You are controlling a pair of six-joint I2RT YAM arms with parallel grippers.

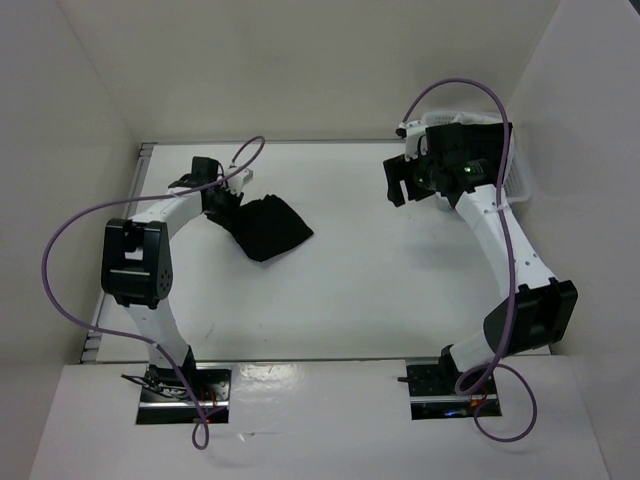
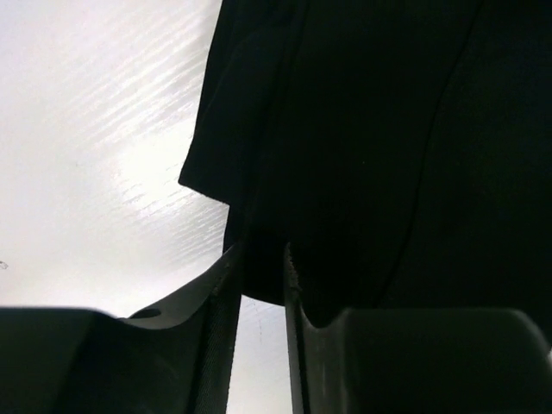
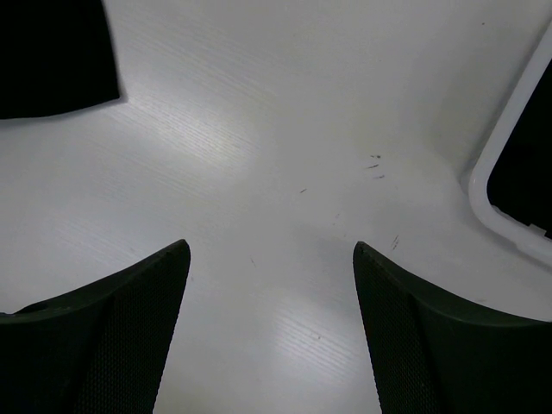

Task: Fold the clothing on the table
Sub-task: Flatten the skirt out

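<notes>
1. the clothing (image 1: 268,230) lies fairly flat on the left half of the table (image 1: 380,290), well apart from the white basket (image 3: 481,194) at the far right.
2. the left gripper (image 2: 263,259) is down at the garment's far left edge. its jaws stand only a narrow gap apart, with black fabric at the tips and tabletop showing through the gap lower down. i cannot tell whether it has hold of the cloth.
3. the right gripper (image 3: 272,259) is spread wide and holds nothing, above the tabletop just beside the basket.
4. risk: only an edge sits between the left tips, so a lift could let it slip free.
5. risk: the garment is folded, so the pinch may take several layers. with the far end unanchored, a pull would likely drag the whole garment rather than spread it.
</notes>
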